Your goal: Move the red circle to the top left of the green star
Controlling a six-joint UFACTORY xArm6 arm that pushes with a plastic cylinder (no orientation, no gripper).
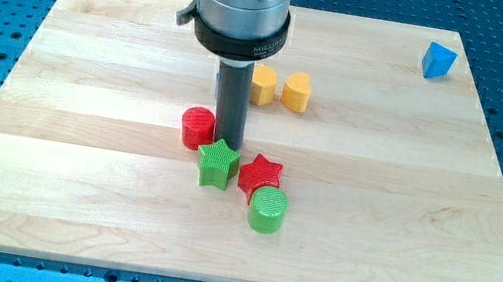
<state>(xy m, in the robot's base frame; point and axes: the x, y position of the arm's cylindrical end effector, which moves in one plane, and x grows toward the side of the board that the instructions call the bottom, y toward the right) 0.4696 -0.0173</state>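
Observation:
The red circle (197,126) lies near the board's middle, just up and left of the green star (217,163), nearly touching it. My tip (228,144) stands right of the red circle and at the star's upper edge; the rod rises from there to the arm's grey body (241,3) at the view's top.
A red star (260,174) sits right of the green star, with a green circle (268,209) just below it. A yellow hexagon (262,85) and a yellow heart (297,92) lie behind the rod. A blue block (438,60) sits at the top right. The wooden board (73,184) ends at a blue perforated table.

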